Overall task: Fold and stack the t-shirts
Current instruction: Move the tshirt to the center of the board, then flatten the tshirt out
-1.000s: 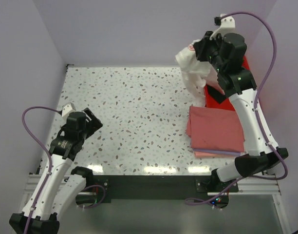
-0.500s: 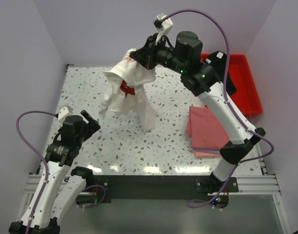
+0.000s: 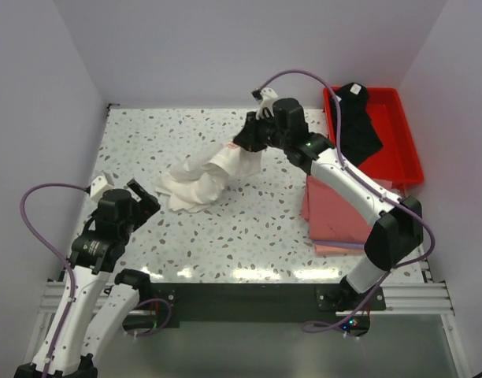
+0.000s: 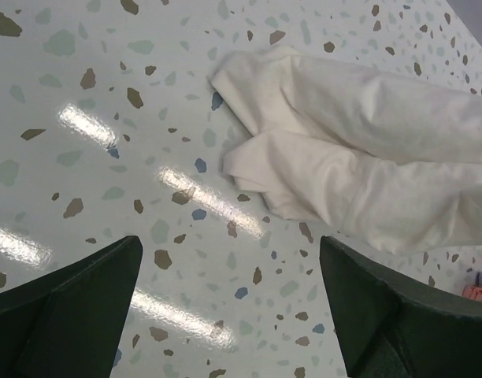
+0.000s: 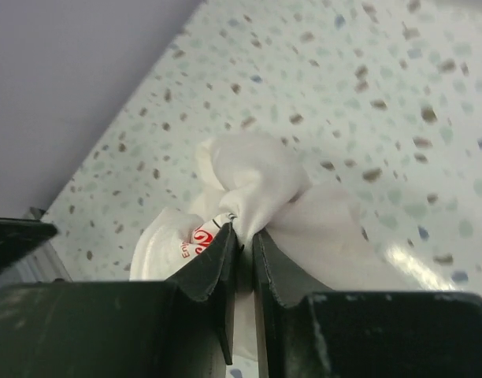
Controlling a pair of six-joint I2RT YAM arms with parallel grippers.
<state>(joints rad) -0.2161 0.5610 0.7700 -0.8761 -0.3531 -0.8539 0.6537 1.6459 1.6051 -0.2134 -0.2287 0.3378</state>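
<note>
- So: the white shirt [image 3: 198,183] is a crumpled heap mid-desk [image 3: 162,134]. One end is bunched in the right fingers [image 5: 235,256], which are just starting to open. A bit of red print shows by the pinch.
- Left fingers [image 3: 145,195] hang spread wide, holding nothing, near the heap's loose end.
- Expect it to be light and limp with no stiffness. It'll drape and drag rather than move as one piece. Grippy enough, not fragile.
- You'd do better with a hem or shoulder corner than a wad. Take the free edge nearest the left fingers, pinch it, then pull the two holds apart to spread it flat.
- The pink stack [image 3: 335,224] is on the desk's right and the black shirt [image 3: 359,126] is in the tray [image 3: 410,157], both well apart from the heap.
</note>
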